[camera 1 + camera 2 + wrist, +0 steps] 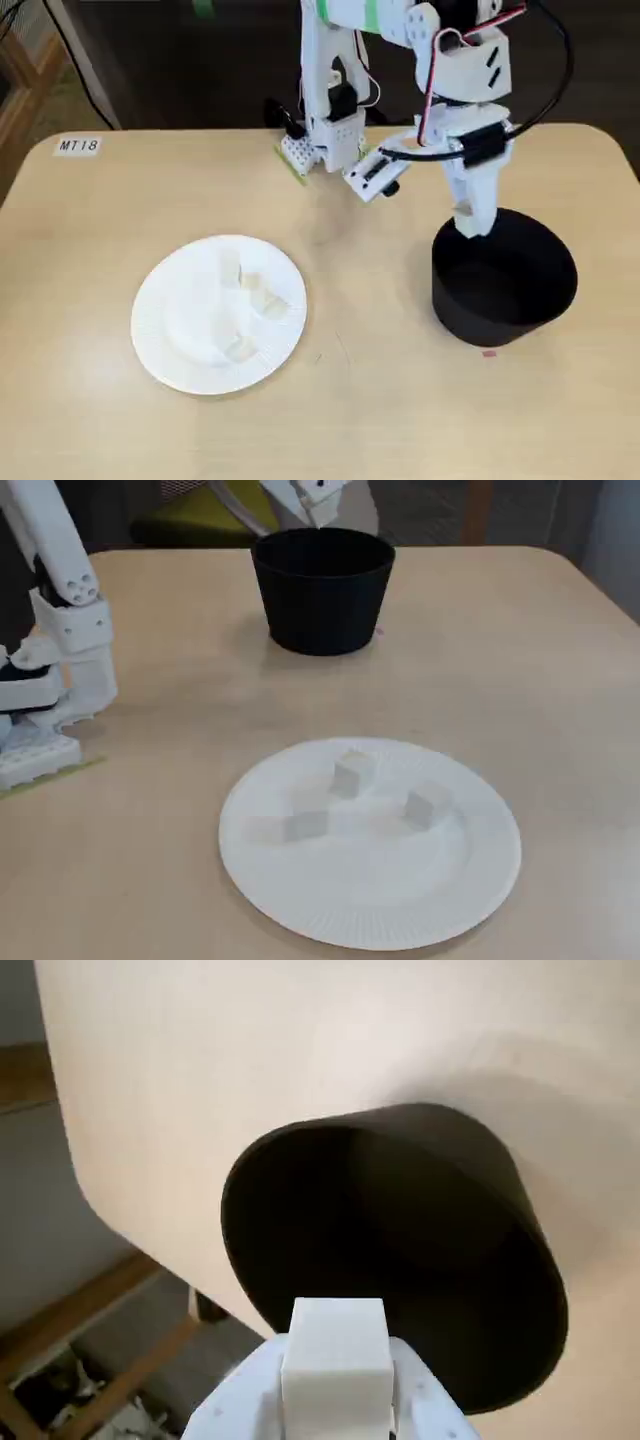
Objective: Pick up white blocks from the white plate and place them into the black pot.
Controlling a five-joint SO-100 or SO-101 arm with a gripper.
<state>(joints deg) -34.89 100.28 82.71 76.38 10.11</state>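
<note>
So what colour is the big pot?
Matte black pot, inside and out; clearest in a fixed view.

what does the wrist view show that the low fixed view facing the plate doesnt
Only the wrist view shows a white block clamped in the pincer, poised at the black pot rim, and the pot's dark inside. Only the low fixed view shows the white plate with three blocks left on it, and the arm's base. Both show the pot on the beige table.
</note>
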